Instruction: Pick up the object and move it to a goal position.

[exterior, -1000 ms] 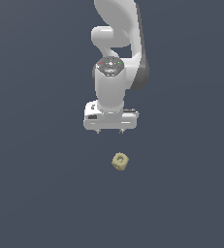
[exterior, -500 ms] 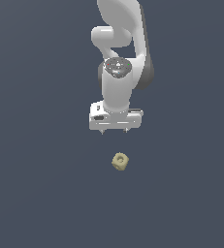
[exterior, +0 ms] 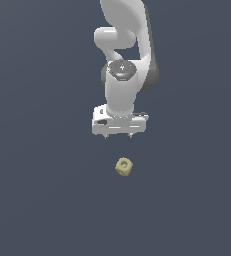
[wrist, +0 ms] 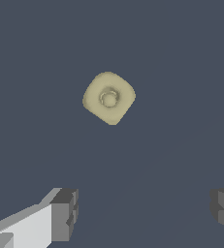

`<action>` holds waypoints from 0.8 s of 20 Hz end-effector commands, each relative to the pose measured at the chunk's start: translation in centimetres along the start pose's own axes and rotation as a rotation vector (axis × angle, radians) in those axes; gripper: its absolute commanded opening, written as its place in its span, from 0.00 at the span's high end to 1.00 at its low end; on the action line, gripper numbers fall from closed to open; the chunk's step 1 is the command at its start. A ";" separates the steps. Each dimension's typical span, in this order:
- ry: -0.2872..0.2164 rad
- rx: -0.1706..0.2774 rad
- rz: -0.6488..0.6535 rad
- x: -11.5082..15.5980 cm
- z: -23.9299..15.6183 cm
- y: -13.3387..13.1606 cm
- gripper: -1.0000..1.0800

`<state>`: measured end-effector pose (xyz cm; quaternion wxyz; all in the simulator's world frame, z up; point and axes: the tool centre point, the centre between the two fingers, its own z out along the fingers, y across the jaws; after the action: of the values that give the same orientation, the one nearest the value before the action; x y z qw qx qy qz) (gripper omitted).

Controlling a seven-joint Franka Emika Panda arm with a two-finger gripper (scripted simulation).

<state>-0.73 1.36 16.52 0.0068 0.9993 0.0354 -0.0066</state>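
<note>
The object is a small pale tan block with rounded edges and a round hole in its upper face, lying on the dark grey floor. In the wrist view the object shows its holed face to the camera. My gripper hangs above and a little behind the block, not touching it. It is open, with nothing between its fingers, which stand wide apart. The block lies ahead of the gap between them, not inside it.
The white arm rises behind the gripper. A flat dark grey floor extends all around the block.
The gripper has shifted slightly sideways at about the same height, not closing the gap to the block. The block has not moved.
</note>
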 end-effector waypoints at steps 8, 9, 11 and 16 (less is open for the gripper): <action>0.002 0.005 0.101 1.5 1.0 -0.3 0.04; 0.002 0.005 0.118 1.8 1.2 -0.4 0.04; 0.002 0.007 0.157 2.3 1.6 -0.5 0.04; 0.004 0.011 0.277 4.0 3.0 -0.9 0.04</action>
<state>2.69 2.30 13.93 0.0026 0.9965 -0.0839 -0.0041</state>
